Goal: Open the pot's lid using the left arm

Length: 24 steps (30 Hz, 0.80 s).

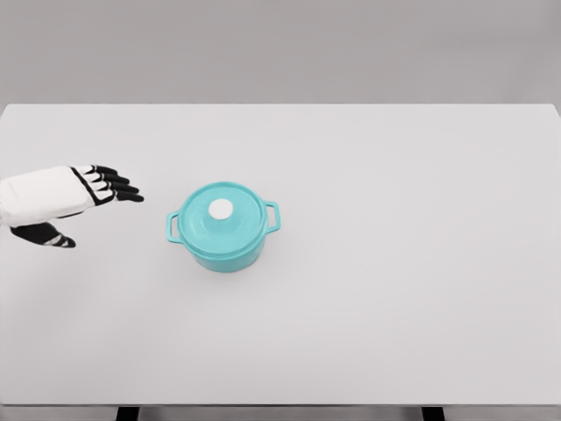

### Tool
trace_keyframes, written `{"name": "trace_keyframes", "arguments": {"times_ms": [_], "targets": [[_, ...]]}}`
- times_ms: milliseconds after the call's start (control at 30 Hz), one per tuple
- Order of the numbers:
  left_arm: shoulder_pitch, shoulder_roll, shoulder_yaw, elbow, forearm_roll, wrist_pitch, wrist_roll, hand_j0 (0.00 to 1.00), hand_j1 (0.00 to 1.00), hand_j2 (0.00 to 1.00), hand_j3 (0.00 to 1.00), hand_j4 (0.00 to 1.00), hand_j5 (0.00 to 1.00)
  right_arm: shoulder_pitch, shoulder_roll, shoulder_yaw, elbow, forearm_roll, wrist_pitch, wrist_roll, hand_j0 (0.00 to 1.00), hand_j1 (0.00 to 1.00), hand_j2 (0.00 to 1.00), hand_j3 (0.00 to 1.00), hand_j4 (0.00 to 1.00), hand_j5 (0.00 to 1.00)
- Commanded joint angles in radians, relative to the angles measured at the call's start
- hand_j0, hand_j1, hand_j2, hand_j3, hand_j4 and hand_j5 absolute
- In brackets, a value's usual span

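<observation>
Left robot hand (74, 200) released, at frame left; pot (223, 226) left of centre with its lid (221, 214) on.

Fingers are spread and hold nothing, apart from the pot. Recommended approach: travel right, descend over the white knob (221, 209), pinch it centrally and lift straight up so the pot does not shift. The surface (421, 263) offers ample open room right and below; its left edge lies near the hand.

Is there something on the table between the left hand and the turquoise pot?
No. In the head view only bare white table separates the left hand from the pot.
</observation>
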Motion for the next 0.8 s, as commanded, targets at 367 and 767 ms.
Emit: {"name": "trace_keyframes", "arguments": {"times_ms": [367,767], "targets": [[-0.058,-0.008,-0.023,0.064,-0.092,0.002,-0.007,1.00,1.00,1.00,1.00,1.00,1.00,0.023,0.000,-0.001,0.009,-0.001,0.008,-0.001,1.00,1.00,1.00,1.00,1.00,1.00],[-0.689,-0.192,-0.643,0.091,0.003,0.002,-0.010,1.00,1.00,1.00,1.00,1.00,1.00,0.023,0.000,-0.001,0.009,-0.001,0.008,0.000,1.00,1.00,1.00,1.00,1.00,1.00]]}}
